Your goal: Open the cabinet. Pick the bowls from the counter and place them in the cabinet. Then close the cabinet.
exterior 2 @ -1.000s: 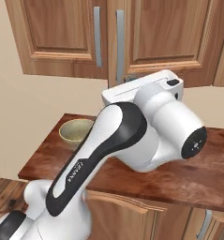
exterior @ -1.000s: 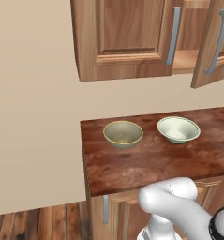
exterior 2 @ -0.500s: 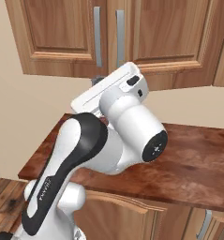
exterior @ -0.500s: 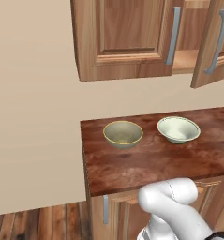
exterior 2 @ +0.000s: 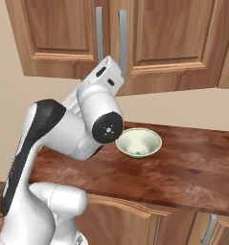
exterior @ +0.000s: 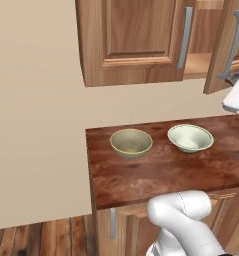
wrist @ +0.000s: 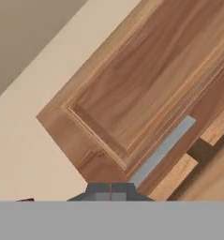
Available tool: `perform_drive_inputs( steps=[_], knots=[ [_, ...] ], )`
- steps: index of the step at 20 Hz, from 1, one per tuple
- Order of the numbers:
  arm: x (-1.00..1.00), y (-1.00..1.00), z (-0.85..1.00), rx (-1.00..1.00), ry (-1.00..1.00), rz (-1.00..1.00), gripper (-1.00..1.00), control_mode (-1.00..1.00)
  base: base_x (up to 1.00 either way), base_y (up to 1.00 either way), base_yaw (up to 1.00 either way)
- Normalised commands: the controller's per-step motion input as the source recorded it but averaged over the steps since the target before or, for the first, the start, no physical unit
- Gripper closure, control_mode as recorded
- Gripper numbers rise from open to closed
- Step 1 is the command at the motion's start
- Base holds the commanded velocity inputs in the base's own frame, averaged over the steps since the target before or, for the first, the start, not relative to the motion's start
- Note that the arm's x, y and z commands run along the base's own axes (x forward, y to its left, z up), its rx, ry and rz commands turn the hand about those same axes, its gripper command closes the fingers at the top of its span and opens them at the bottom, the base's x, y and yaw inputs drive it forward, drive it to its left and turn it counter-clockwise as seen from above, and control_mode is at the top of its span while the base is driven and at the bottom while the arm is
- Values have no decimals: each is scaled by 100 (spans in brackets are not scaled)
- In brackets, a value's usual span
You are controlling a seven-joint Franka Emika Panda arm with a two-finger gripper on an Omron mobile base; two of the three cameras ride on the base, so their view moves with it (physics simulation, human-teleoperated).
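Nearest the cameras, the arm (exterior 2: 63, 139) fills the left half of the right base view, its white elbow and dark joint disc at mid-frame, the hand reaching up toward the cabinet's underside. In the left base view a white link sits at bottom centre-right, and part of the hand pokes in at the right edge, mid-height.

Gripper (wrist: 111, 189): in the hand view its two dark tips sit at bottom centre, touching side by side with no gap between them; closed, holding nothing.

Counter (exterior: 156, 172): dark reddish-brown slab across the middle of the left base view, thick front edge; below it a base cabinet (exterior: 126, 230) with a short grey handle.

Olive-tan bowl (exterior: 131, 142): upright on the counter, left of centre, near the back. Pale bowl (exterior: 190, 138): upright just to its right, apart, not touching. In the right base view the pale bowl (exterior 2: 138, 142) sits at mid-frame beside the arm's elbow.

Cabinet (exterior: 136, 40): top of the left base view. Left door shut, its grey bar handle (exterior: 182, 38) upright; right door (exterior: 230, 45) swung ajar, with the wooden shelf showing in the gap. In the hand view the left door panel runs diagonally, the handle at lower right.

Beige wall (exterior: 36, 125) behind, left side.
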Motion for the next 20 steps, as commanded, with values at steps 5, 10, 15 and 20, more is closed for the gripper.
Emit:
perform_drive_inputs(
  steps=[5, 10, 15, 20],
  knots=[
    [26, 5, 0, -23, 6, -39, 100, -100, 0, 0, 0],
    [26, 3, 0, -22, 3, -38, 100, -100, 0, 0, 0],
    [43, 7, 0, -23, 10, -35, 100, -100, 0, 0, 0],
    [36, 0, 0, -15, 6, -24, 100, -100, 0, 0, 0]
  ],
)
